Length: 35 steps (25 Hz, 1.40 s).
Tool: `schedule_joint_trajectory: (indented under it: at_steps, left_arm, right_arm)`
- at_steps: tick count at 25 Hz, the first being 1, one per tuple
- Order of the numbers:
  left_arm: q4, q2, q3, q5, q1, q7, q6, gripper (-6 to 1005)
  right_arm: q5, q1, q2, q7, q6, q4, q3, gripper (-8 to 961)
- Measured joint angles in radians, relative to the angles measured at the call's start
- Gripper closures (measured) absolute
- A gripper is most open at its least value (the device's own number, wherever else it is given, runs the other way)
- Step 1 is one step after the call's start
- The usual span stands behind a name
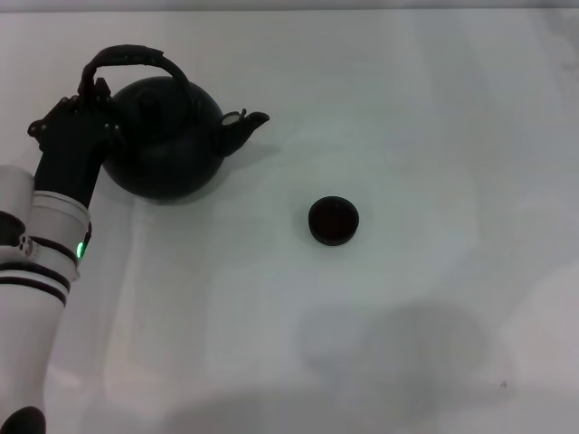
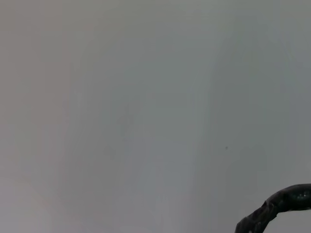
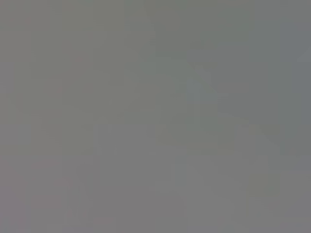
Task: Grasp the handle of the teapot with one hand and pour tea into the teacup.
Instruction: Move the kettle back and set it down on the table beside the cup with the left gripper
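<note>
At the desk's (image 1: 407, 108) far left, the left end effector (image 1: 90, 95) meets the handle (image 1: 136, 56); grip unclear. Teapot (image 1: 167, 140) unlifted, teacup (image 1: 333, 221) awaits pouring.

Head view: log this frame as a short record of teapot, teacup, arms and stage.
teapot: upright on the white table, spout toward the teacup
handle: arched over the lid; left claw at its left end, grip unclear
teacup: apart from the teapot, nearer the robot
right arm: not in view
stage: no pouring yet
</note>
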Motion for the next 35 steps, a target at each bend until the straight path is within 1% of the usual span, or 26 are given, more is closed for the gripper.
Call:
schedule_joint_trajectory:
  at_steps: [23,28,31,35]
  left_arm:
    - [0.007,0.003,0.002,0.009,0.024,-0.016,-0.003,879]
    - [0.008,0.003,0.003,0.010,0.024,-0.042,0.001,836]
    - [0.009,0.004,0.007,0.012,0.024,-0.047,0.005,731]
    - [0.009,0.006,0.057,0.014,0.026,-0.048,0.023,585]
  right_arm:
    - [-0.001,-0.006,0.001,0.004,-0.001,-0.002,0.001,108]
    - [-0.001,-0.008,0.001,0.004,-0.001,-0.002,0.001,108]
    - [-0.001,-0.012,0.000,0.004,-0.001,-0.002,0.001,108]
    - [-0.001,-0.016,-0.001,0.002,-0.001,-0.002,0.001,108]
